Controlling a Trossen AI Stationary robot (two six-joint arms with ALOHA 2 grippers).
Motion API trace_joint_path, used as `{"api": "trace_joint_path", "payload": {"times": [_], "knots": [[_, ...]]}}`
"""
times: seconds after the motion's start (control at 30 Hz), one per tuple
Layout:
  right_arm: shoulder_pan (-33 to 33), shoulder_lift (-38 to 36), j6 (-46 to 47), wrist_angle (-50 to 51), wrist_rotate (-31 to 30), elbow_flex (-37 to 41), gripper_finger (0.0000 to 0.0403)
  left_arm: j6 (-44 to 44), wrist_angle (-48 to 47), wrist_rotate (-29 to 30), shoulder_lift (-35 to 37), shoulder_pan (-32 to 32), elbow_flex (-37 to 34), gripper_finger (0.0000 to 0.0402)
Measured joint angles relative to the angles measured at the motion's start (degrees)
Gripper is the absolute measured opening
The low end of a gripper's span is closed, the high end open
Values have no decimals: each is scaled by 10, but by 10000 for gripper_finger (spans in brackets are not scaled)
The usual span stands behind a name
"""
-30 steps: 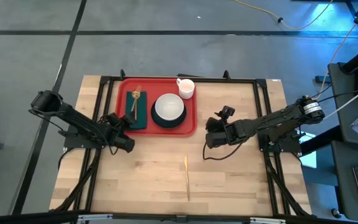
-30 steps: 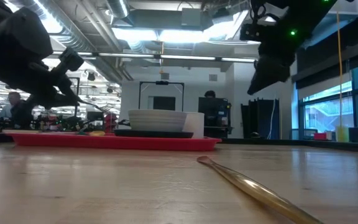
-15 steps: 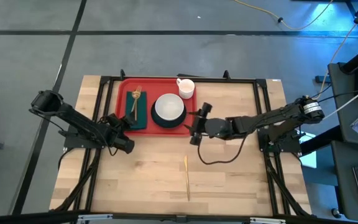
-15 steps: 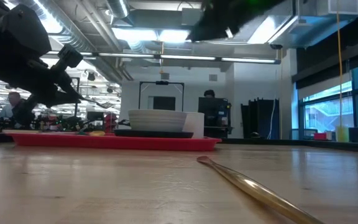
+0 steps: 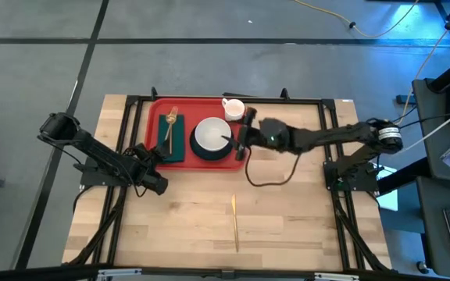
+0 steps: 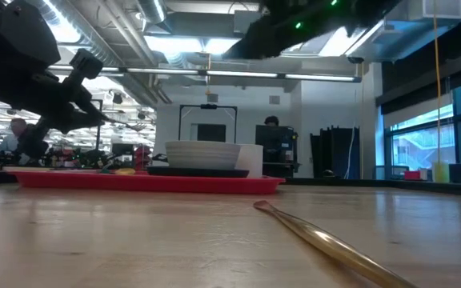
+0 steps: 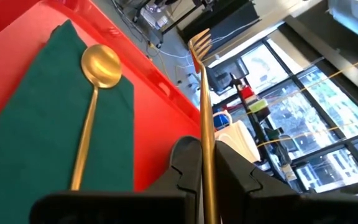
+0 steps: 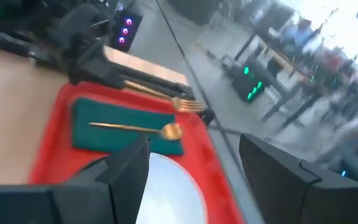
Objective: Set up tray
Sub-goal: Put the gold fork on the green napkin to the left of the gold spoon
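Since the earlier frames the right gripper (image 5: 239, 143) has swung across from the bare worktop (image 5: 287, 218) to hang over the right edge of the tray (image 5: 153, 109), beside the white bowl (image 5: 212, 135), its fingers (image 8: 126, 171) spread wide and empty. The left gripper (image 5: 161, 154) sits at the tray's near-left corner, fingers clenched on a gold fork (image 7: 202, 112) above the green napkin (image 7: 39, 118), where a gold spoon (image 7: 95, 93) lies. The red tray rests at the worktop's far side, and a gold stick (image 5: 234, 222) lies apart nearer the front.
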State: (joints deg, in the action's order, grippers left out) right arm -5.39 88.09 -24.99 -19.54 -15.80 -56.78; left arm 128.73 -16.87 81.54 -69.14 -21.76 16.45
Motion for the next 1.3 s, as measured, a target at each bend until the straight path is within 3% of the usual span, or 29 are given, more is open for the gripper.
{"api": "trace_joint_path", "payload": {"times": [0.2,0.33,0.4,0.53,0.6,0.73,0.93,1.13,1.3], "knots": [[-79,60,-186,-163,28,-6,248,-5,4,37,0,2,0,23],[-109,109,-191,-307,77,-11,248,-2,38,50,0,2,0,22],[-118,130,-98,-295,114,-35,248,0,75,50,0,2,0,24],[-126,175,222,-177,192,-133,240,-12,131,55,0,0,0,24],[-127,203,310,-119,231,-192,233,-16,149,55,0,-1,0,22],[-123,259,347,-3,273,-323,218,-37,159,58,0,-6,0,21],[-124,326,501,187,333,-473,197,-49,159,85,0,-10,0,22],[-134,377,627,169,410,-501,181,-73,159,85,0,-10,0,22],[-138,418,715,110,438,-500,174,-81,159,85,0,-10,0,22]]}}
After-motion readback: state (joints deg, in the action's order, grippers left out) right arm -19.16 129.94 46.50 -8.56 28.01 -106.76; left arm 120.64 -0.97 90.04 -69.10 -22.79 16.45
